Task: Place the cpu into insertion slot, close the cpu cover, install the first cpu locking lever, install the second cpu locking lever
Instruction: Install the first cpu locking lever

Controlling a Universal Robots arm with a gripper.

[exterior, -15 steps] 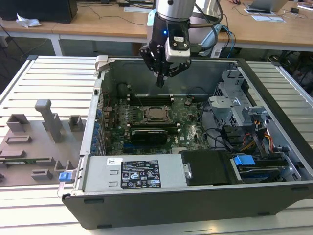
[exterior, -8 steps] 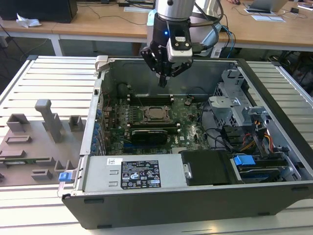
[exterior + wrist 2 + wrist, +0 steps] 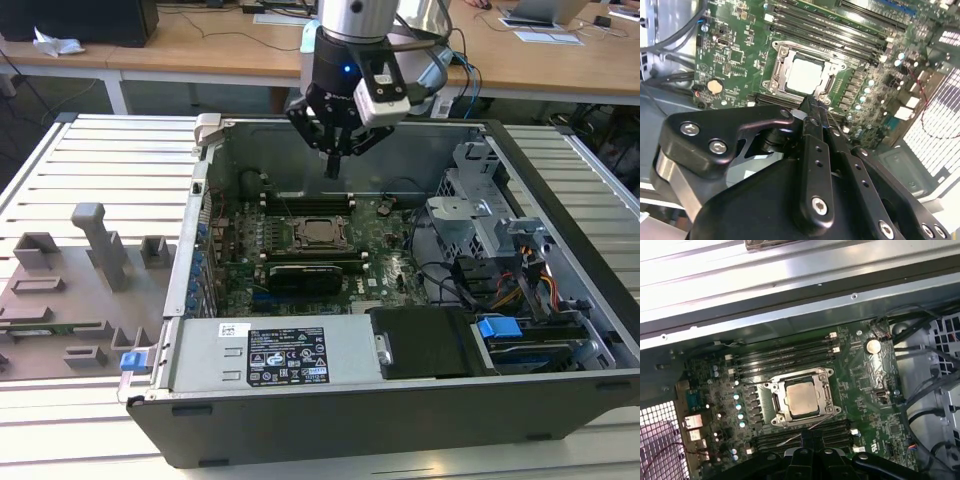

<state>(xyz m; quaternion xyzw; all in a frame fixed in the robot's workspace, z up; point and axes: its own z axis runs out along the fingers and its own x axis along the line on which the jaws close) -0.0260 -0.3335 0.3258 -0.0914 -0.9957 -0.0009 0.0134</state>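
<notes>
Nearest in the exterior view, the dark front wall of the open computer case is seen. Just behind it the silver power supply is laid flat, with a black drive beside it towards the exterior view's right. Further in, the green motherboard is spread across the case floor, and a long black expansion card is seated on it.

Just past that card comes the insertion slot. The cpu is already seated in it, silver-grey top up. The cpu cover is folded down flat around the chip, which shows through its window. Whether the locking levers are latched cannot be made out.

Over the board, the gripper is held pointing down, clear of the board's surface. Its jaws are drawn together to a narrow tip, and nothing is seen between them. In the second wrist view the gripper's tip is lined up just off the edge of the slot, beside the closed cover.

Beyond the slot the long memory slots are ranged in rows, and a coin battery is set on the board.

Outside the case, on the exterior view's left, a grey fixture tray is laid on the slatted table. Farthest off, wooden desks are seen.
</notes>
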